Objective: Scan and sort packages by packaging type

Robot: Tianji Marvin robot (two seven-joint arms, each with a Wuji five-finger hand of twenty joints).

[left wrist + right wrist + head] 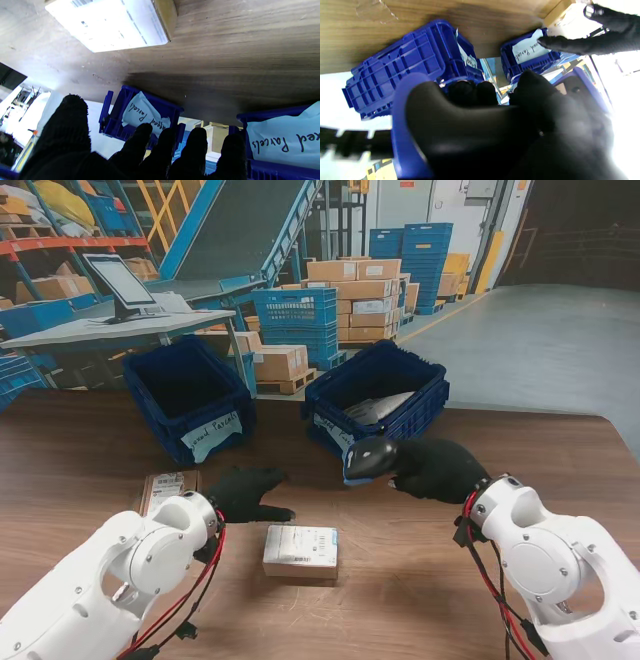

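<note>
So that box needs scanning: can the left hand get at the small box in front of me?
Probably yes: the left hand is open beside the small box, with only bare table between them.

Two blue bins (190, 392) (378, 395), two parcels (300, 551) (166, 486) (one scanner (368, 458)).

scanner (460, 130): blurred, cut off | box label (107, 25): overexposed, unreadable | left bin's (190, 395) label: partly hidden

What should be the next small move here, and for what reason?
Probably the right hand should lower the scanner it holds toward the white-labelled box and aim at the label. The box lies flat, label up, unscanned it seems, nearer to me than both blue bins. The left hand is open beside it, holding nothing.
</note>
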